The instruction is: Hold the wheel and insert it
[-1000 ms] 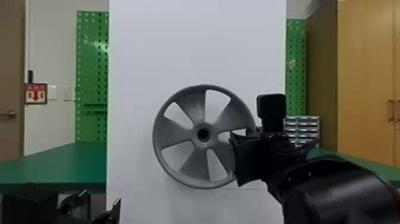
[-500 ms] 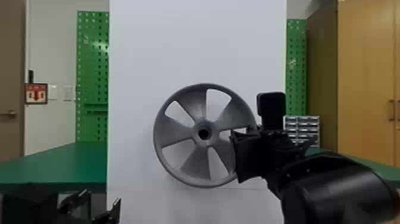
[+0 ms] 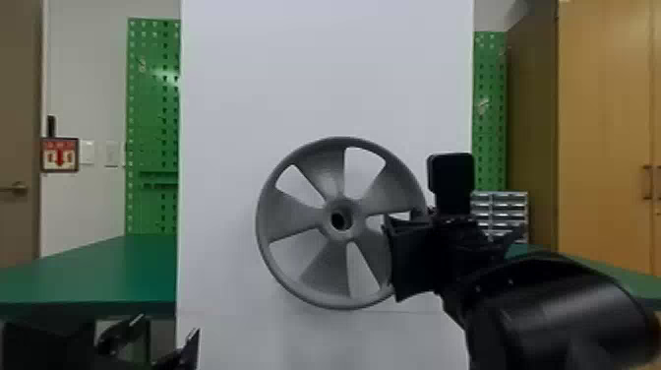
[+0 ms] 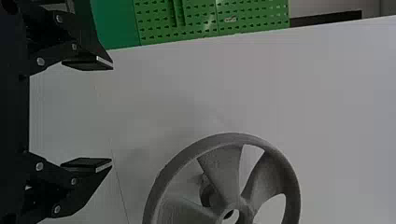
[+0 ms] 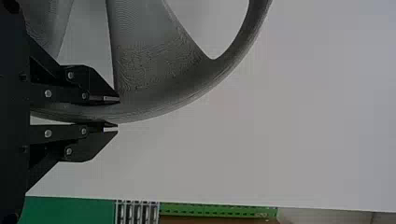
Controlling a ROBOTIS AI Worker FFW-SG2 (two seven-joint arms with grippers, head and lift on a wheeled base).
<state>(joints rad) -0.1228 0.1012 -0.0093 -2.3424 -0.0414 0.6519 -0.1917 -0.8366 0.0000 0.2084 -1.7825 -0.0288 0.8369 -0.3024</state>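
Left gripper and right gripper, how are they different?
The left gripper is open, but the right gripper is shut on the wheel's rim. In the head view, the left gripper is low down, while the right one is higher, at the wheel. Both are black with two fingers.

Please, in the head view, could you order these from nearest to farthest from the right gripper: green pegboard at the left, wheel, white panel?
1. Wheel: nearest, its rim between the fingers of the right gripper.
2. White panel: behind the wheel.
3. Pegboard: farthest, behind the panel, on the left.
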